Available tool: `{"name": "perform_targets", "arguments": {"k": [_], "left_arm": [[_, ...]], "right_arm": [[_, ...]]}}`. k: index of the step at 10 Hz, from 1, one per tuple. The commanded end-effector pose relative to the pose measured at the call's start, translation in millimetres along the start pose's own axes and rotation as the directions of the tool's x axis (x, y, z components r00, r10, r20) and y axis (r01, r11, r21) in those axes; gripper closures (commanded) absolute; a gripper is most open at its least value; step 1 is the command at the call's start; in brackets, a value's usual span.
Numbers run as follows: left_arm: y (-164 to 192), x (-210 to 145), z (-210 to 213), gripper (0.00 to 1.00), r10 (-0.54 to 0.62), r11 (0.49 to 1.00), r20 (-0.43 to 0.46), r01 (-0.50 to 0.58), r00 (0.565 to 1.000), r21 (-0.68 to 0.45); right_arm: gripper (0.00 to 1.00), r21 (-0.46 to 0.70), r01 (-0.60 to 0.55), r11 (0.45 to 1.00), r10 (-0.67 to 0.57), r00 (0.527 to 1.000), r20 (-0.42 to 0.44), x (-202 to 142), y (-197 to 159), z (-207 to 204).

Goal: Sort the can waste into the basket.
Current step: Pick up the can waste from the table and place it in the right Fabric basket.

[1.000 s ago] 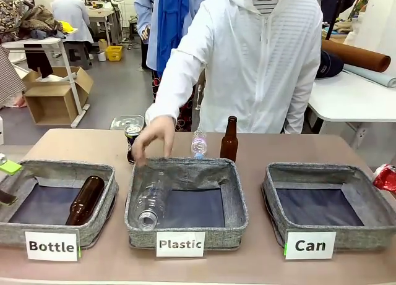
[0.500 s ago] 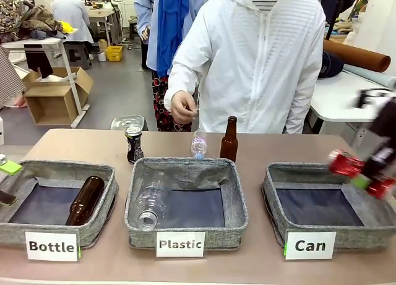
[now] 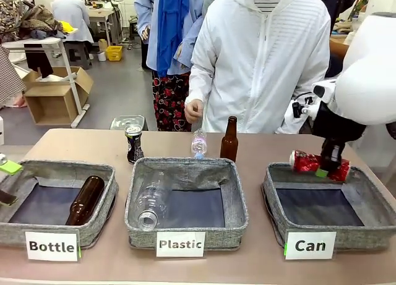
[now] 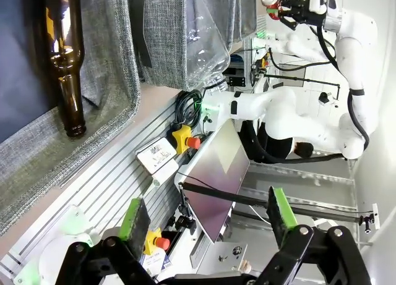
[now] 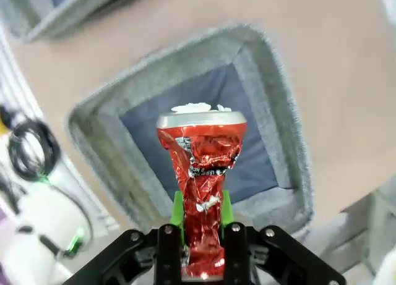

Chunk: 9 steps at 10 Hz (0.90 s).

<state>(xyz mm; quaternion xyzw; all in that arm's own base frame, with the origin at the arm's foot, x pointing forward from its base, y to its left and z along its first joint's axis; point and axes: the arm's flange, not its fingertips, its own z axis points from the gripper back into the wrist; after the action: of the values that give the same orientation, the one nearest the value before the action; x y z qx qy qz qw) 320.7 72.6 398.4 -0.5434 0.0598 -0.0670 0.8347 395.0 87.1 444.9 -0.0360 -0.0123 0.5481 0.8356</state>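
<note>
My right gripper (image 3: 322, 167) is shut on the dented red can (image 3: 304, 162), holding it sideways above the far rim of the grey basket labelled "Can" (image 3: 278, 206). In the right wrist view the red can (image 5: 201, 167) sits pinched between the green pads, over the basket's dark floor (image 5: 260, 155). The black can with pale markings (image 3: 133, 142) stands upright on the table behind the "Plastic" basket. My left gripper (image 4: 207, 220) is open, at the table's left end with nothing between its fingers.
The "Plastic" basket (image 3: 235, 217) holds a clear bottle (image 3: 150, 201). A brown bottle (image 3: 84, 200) lies in the "Bottle" basket (image 3: 105, 218). Behind them another brown bottle (image 3: 229, 140) stands and a small clear bottle (image 3: 198, 143) lies on its side. A person in white stands at the far edge, one hand (image 3: 193, 110) drawn back.
My right arm has carried the red can leftward from the table's right edge to above the "Can" basket. The person's hand has pulled back from the black can to the body.
</note>
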Motion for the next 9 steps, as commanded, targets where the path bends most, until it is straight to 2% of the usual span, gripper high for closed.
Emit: {"name": "perform_targets", "arguments": {"k": [1, 2, 3, 4, 5, 7, 9], "left_arm": [[-1.5, 0.0, 0.5, 0.0, -0.006, 1.0, 0.007, 0.006, 1.0, -0.013], [-1.5, 0.0, 0.5, 0.0, -0.006, 1.0, 0.007, 0.006, 1.0, -0.013], [-1.5, 0.0, 0.5, 0.0, -0.006, 1.0, 0.007, 0.006, 1.0, -0.013], [-1.5, 0.0, 0.5, 0.0, -0.006, 1.0, 0.007, 0.006, 1.0, -0.013], [-1.5, 0.0, 0.5, 0.0, -0.006, 1.0, 0.007, 0.006, 1.0, -0.013], [-1.5, 0.0, 0.5, 0.0, -0.006, 1.0, 0.007, 0.006, 1.0, -0.013], [-1.5, 0.0, 0.5, 0.0, -0.006, 1.0, 0.007, 0.006, 1.0, -0.013]], "right_arm": [[0.74, 0.018, -0.168, 0.986, 0.168, 0.984, -0.06, -22.0, -3.0, 6.4], [0.74, 0.035, -0.194, 0.98, 0.195, 0.98, -0.046, -28.1, -0.7, 3.5], [0.5, 0.05, -0.173, 0.984, 0.174, 0.984, -0.035, -28.2, -1.5, 2.4], [0.15, 0.045, -0.189, 0.981, 0.191, 0.98, -0.054, -27.4, -1.4, -0.1], [0.0, 0.05, -0.175, 0.983, 0.178, 0.982, -0.067, -27.4, -0.9, -0.9], [0.0, 0.055, -0.168, 0.984, 0.171, 0.983, -0.063, -26.5, -2.3, -0.3], [0.0, 0.067, -0.111, 0.992, 0.113, 0.993, -0.027, -32.9, -3.1, 2.1]]}}
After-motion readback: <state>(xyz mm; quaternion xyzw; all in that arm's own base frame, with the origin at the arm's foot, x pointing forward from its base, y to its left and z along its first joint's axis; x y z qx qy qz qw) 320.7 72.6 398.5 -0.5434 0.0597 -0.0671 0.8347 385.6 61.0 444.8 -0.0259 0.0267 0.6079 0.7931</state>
